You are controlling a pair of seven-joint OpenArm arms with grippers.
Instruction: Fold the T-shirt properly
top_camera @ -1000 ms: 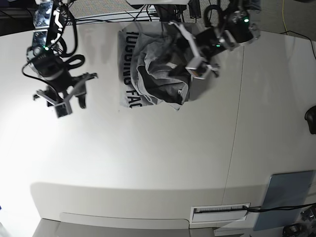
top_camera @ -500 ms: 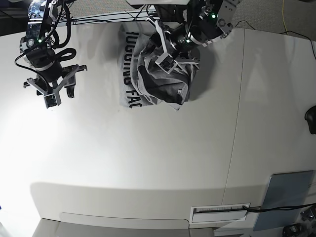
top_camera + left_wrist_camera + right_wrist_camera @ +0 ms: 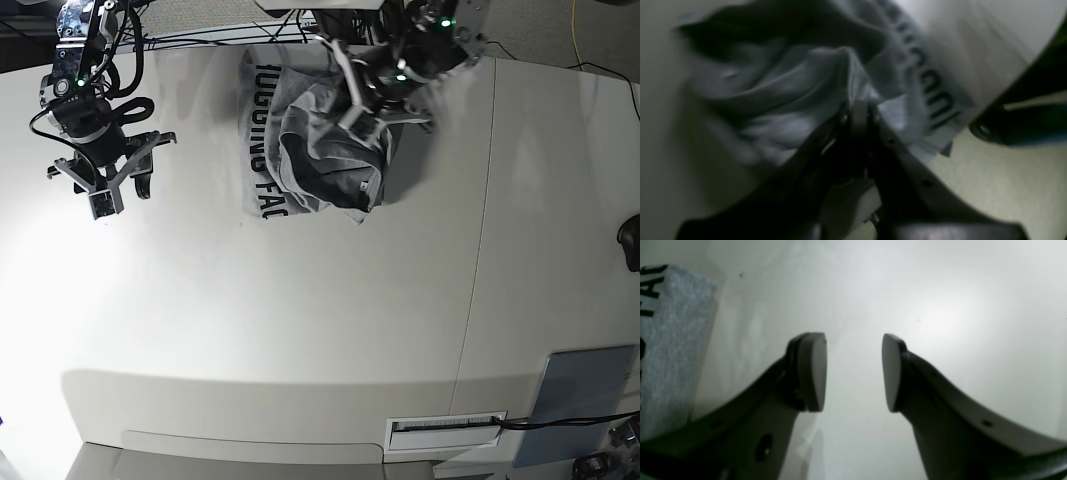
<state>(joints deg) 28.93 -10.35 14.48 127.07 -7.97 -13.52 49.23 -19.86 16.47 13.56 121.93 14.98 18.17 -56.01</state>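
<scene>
The heather-grey T-shirt (image 3: 310, 160) lies bunched at the table's far middle, with black block lettering down its left edge. My left gripper (image 3: 356, 118) is at the shirt's upper right part. In the left wrist view, which is blurred, this gripper (image 3: 858, 113) is shut with nothing between its tips. My right gripper (image 3: 120, 195) hangs open over bare table, well left of the shirt. The right wrist view shows this gripper (image 3: 853, 370) with nothing between its pads, and a lettered edge of the T-shirt (image 3: 670, 340) at the far left.
A flat grey-blue pad (image 3: 585, 395) lies at the front right corner beside a white label slot (image 3: 445, 430). A seam (image 3: 480, 250) runs down the table right of the shirt. A dark object (image 3: 630, 240) sits at the right edge. Cables run along the far edge.
My left gripper has swung over the shirt's upper right part and closed above the fabric there. The right arm moved slightly toward the far edge a second ago and has since held still, open.
</scene>
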